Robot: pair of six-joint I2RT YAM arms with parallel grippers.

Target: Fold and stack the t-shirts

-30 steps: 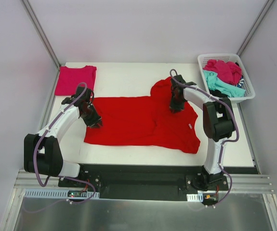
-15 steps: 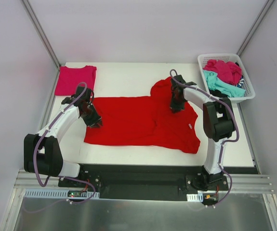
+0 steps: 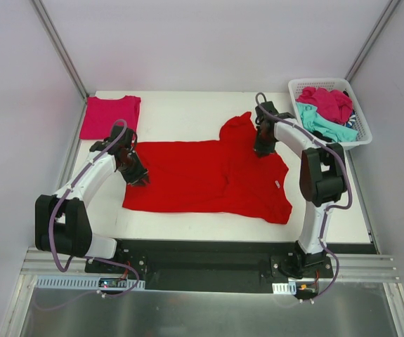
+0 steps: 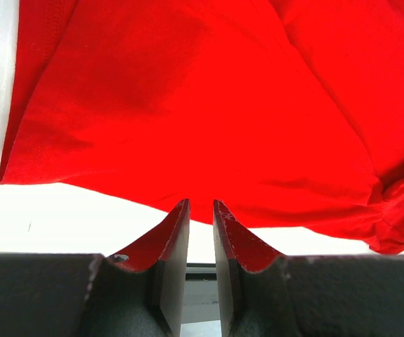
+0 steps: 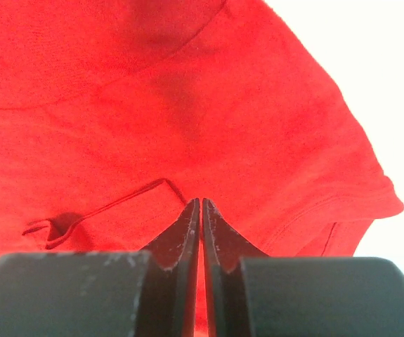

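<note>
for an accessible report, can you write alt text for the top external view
A large red t-shirt lies spread on a white table, with the left fingers at its left edge and the right fingers over its far right part. A folded pink t-shirt sits at the far left corner, a white basket of crumpled shirts at the far right.

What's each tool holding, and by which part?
Right tool holds nothing; its closed fingers are just above the red t-shirt. Left tool sits at the hem; a hold cannot be told.
</note>
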